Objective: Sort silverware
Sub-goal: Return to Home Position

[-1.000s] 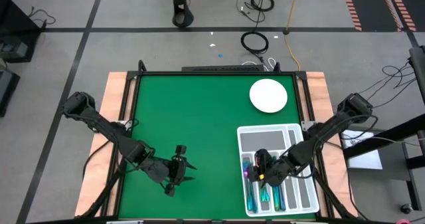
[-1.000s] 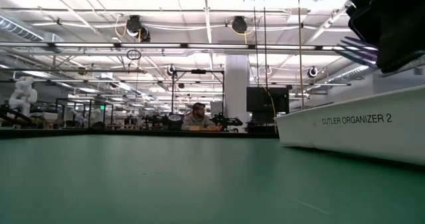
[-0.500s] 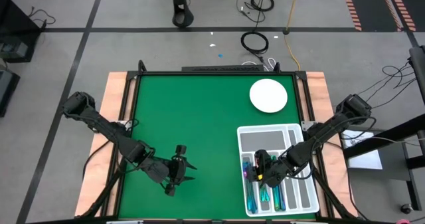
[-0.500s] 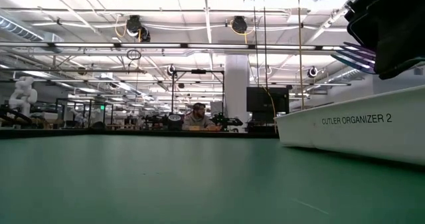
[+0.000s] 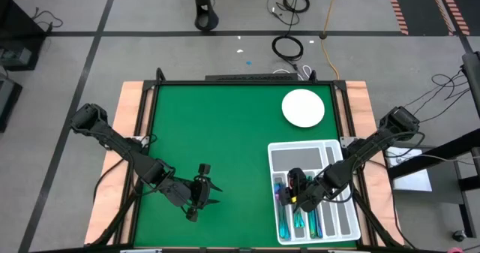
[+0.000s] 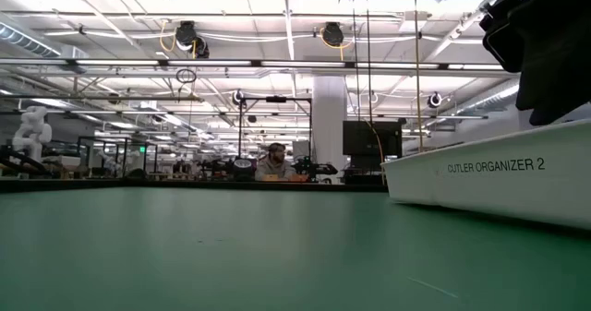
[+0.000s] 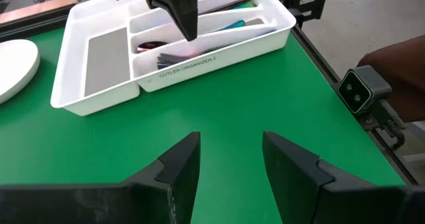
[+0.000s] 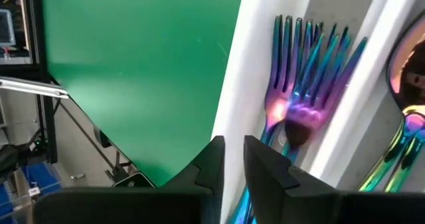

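The silverware lies in the white compartmented tray. Several iridescent forks are stacked in its leftmost long slot, with spoons in the slot beside them. My right gripper hangs over the forks' tine end, pointing steeply down. Its fingers stand a narrow gap apart with nothing between them. My left gripper hovers open above the bare green mat near the table's front left, facing the tray.
A round white plate sits on the mat beyond the tray's far edge. The tray's near wall stands at the right in the low view. A wide stretch of green mat lies between the arms.
In the low view, a fork's tines stuck out beside my right gripper above the tray. They sank lower, then dropped out of sight behind the tray wall. Neither arm has shifted in the high view.
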Controlling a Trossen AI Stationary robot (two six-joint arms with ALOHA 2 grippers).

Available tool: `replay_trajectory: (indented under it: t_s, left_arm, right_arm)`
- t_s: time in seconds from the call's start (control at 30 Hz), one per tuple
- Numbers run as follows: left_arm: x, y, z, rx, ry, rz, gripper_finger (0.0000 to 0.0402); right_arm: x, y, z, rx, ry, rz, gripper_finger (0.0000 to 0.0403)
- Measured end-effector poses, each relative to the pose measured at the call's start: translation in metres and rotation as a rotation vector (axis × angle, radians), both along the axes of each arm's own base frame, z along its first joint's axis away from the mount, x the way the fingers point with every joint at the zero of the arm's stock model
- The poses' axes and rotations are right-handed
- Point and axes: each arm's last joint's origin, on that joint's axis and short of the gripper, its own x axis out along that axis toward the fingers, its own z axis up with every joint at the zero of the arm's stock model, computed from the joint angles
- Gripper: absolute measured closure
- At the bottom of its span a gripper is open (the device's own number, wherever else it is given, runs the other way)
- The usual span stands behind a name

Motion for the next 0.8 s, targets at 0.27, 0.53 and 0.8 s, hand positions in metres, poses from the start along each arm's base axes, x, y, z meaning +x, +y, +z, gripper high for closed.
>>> replay_trajectory:
  t_s: [0.27,0.53,0.8]
  left_arm:
    - [0.0,0.0,0.0,0.0,0.0,0.0,0.0236]
    - [0.0,0.0,0.0,-0.002,0.0,0.001,0.0236]
    - [0.0,0.0,0.001,0.001,-0.012,0.016,0.0236]
  right_arm:
    - [0.0,0.0,0.0,-0.022,-0.004,0.033,0.0306]
    - [0.0,-0.002,0.006,-0.021,-0.033,0.047,0.0294]
    - [-0.002,-0.019,0.038,-0.139,-0.199,0.064,0.0297]
